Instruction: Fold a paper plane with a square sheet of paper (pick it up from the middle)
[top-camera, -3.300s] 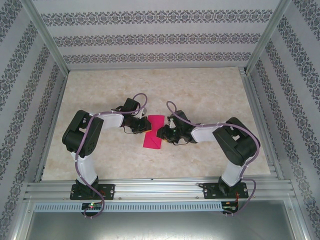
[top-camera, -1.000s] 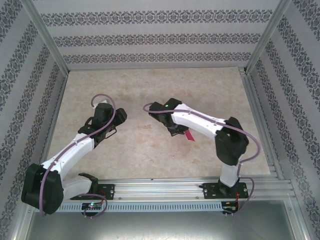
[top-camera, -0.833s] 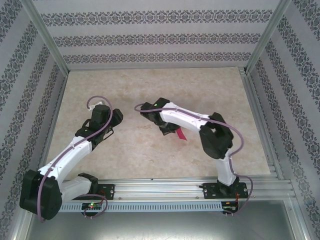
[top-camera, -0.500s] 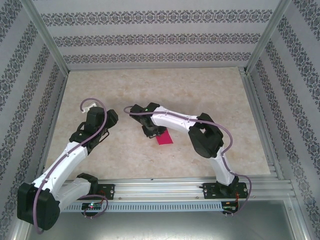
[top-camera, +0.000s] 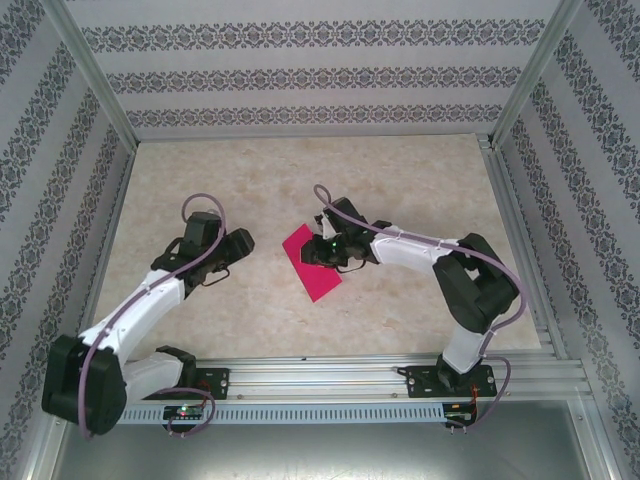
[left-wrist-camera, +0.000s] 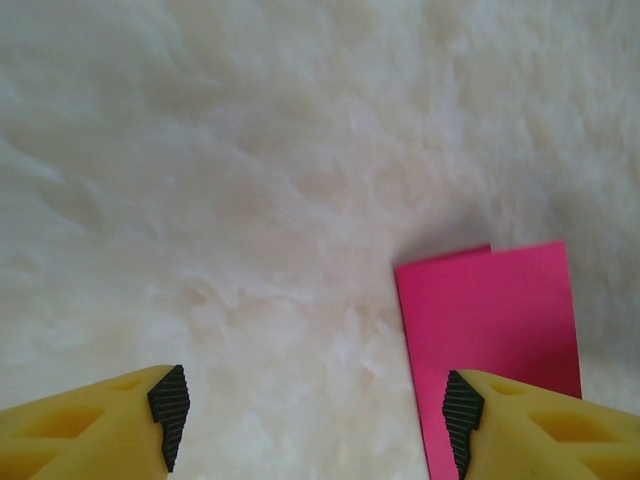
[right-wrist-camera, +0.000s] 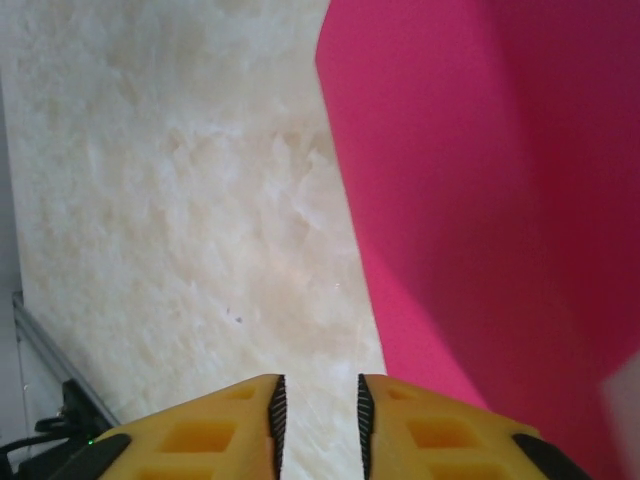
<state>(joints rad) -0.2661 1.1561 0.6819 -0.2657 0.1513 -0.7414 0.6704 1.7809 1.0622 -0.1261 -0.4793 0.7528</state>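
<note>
Two hands: left hand (left-wrist-camera: 315, 412) gapes empty; right hand (right-wrist-camera: 317, 415) barely parted, empty.
Risk: magenta-pink folded paper sheet (top-camera: 310, 268) may spring open, nothing pinning it.

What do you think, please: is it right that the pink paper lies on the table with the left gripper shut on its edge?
Not quite. The pink paper does lie on the table, but the left gripper is open and grips nothing, as the left wrist view shows.
</note>
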